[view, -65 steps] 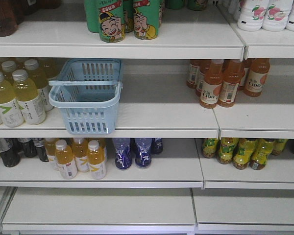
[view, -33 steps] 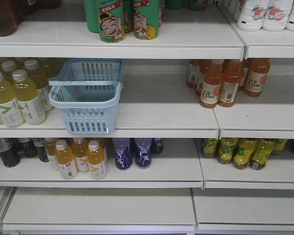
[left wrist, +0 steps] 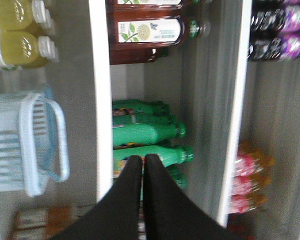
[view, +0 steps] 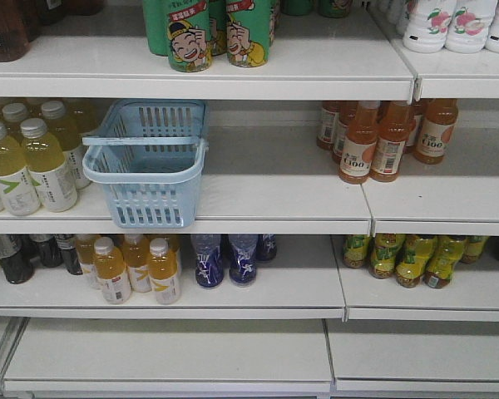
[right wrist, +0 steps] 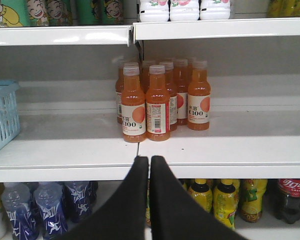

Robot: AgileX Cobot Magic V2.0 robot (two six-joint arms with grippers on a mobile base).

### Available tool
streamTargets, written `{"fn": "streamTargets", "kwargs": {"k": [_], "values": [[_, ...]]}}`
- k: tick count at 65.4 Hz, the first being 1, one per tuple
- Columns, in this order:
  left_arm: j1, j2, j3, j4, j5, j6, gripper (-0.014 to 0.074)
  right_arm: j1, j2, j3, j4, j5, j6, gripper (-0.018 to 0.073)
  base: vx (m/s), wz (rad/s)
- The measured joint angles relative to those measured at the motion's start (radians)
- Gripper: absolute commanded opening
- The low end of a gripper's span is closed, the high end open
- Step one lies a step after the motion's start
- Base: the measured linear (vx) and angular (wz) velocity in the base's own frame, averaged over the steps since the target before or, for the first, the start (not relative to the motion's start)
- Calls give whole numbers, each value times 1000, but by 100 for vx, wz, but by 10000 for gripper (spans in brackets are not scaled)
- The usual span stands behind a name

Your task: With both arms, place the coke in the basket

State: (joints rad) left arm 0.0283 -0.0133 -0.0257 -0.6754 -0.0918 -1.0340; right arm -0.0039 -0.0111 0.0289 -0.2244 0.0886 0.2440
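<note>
both grippers pressed together and empty, basket on the middle shelf

the light blue basket (view: 146, 176) sits upright on the left part of the middle shelf (view: 274, 195). it is just beside the yellow drink bottles (view: 25, 166) on its left and well apart from the orange juice bottles (view: 382, 141) to the right. the left gripper (left wrist: 143, 159) has its fingers pressed together on nothing, with its tips in front of the green bottles (left wrist: 150, 135). the right gripper (right wrist: 149, 160) is likewise pressed together and empty, facing the orange juice bottles. a dark cola bottle (right wrist: 291, 197) stands low on the right. that is the coke.

basket (view: 150, 195): smooth plastic | shelf (view: 266, 183): smooth matt white | right fingers (right wrist: 135, 192): matt black
</note>
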Motion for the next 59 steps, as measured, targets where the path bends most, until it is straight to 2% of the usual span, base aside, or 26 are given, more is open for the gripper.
{"fn": "streamTargets", "kwargs": {"k": [3,8,14,25,30,35,40,47,52,59], "values": [[0,0,-39,-31,-1,-59,-6,0,0,0,0,0,0,-5,0,0],[-1,0,-118,-32,-2,-103,-6,0,0,0,0,0,0,-5,0,0],[-1,0,-245,55,-19,-113,-6,0,0,0,0,0,0,-5,0,0],[-1,118,-473,299,-110,-116,-6,0,0,0,0,0,0,-5,0,0],[-1,212,-545,414,-174,-156,-6,0,0,0,0,0,0,-5,0,0],[-6,327,-591,575,-266,-256,-6,0,0,0,0,0,0,-5,0,0],[-11,457,-609,786,-387,-423,-6,0,0,0,0,0,0,-5,0,0],[-11,660,-611,1022,-533,-634,-1,0,0,0,0,0,0,-5,0,0],[-11,799,-611,1149,-593,-732,22,0,0,0,0,0,0,-5,0,0],[-11,979,-611,1237,-657,-781,110,0,0,0,0,0,0,-5,0,0]]}}
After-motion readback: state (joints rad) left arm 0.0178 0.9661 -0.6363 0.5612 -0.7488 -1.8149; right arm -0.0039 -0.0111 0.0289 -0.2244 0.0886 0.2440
